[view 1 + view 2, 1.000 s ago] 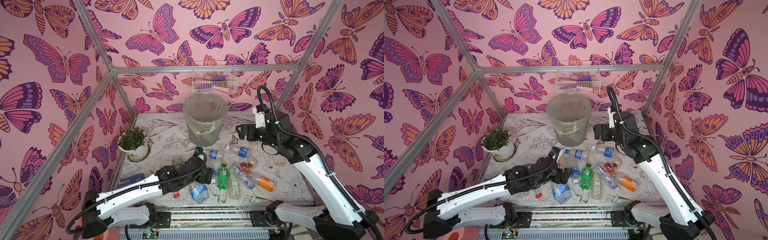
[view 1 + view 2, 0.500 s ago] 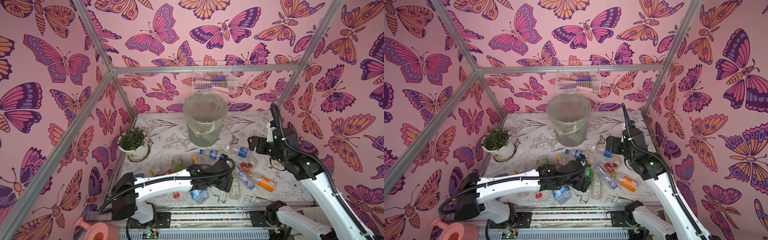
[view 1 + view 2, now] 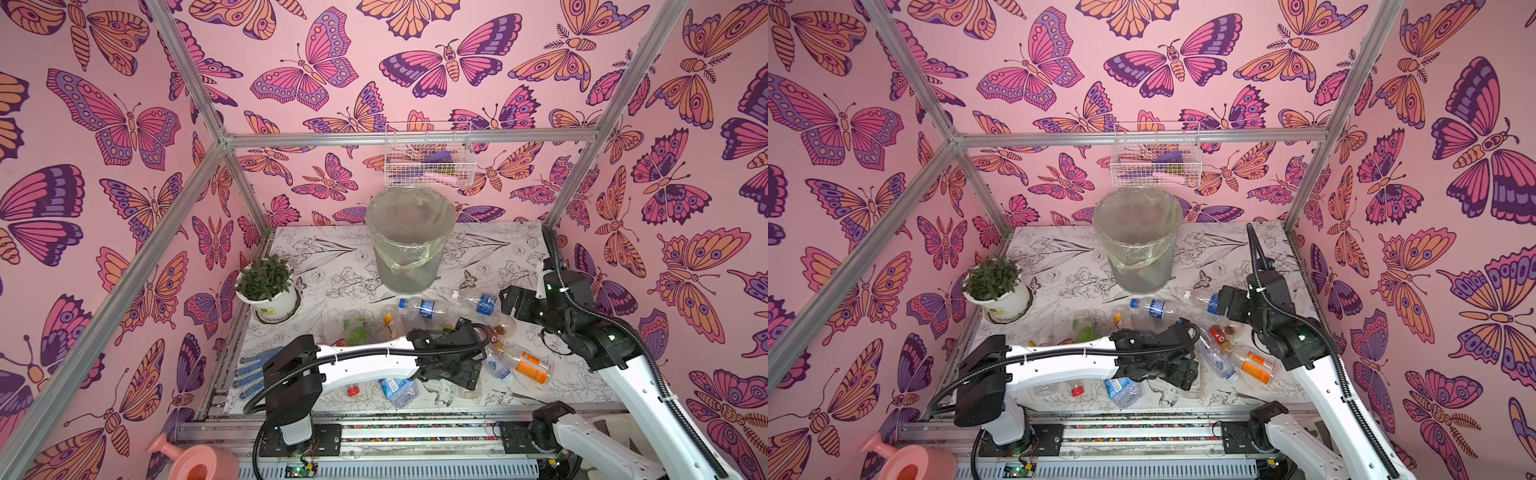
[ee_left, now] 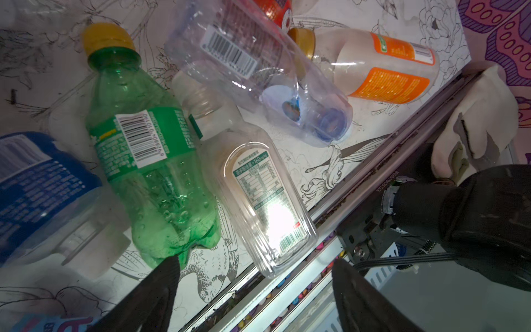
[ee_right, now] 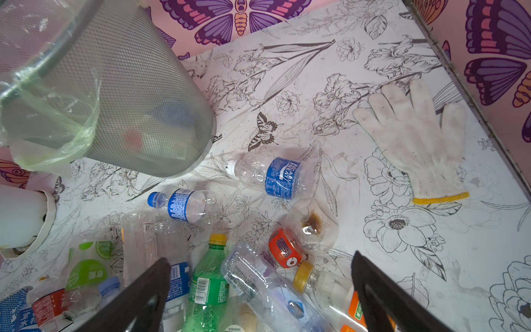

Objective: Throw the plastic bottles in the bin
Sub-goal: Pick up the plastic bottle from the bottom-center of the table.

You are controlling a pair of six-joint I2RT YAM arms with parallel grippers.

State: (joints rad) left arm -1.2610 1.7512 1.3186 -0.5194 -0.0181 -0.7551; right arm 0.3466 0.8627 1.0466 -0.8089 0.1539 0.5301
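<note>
We see the left arm point(image 3: 365, 363) reaching low across the flower-printed desk point(image 3: 324, 257), left hand point(image 4: 254, 260) open around the base of a clear flat plastic bottle point(image 4: 258, 195) lying beside a green yellow-capped bottle point(image 4: 149, 161), right hand point(image 5: 260, 258) open above them, before the upright bag-lined grey mesh bin point(image 3: 409, 249).

POCARI SWEAT stands in white letters on the blue label of a clear bottle point(image 5: 283, 178) lying on the flower-printed table. A flat clear bottle point(image 4: 258, 201) carries a white panel of Chinese print with the figure 160. The green bottle point(image 4: 149, 149) bears a barcode whose digits are too small to read with certainty.
</note>
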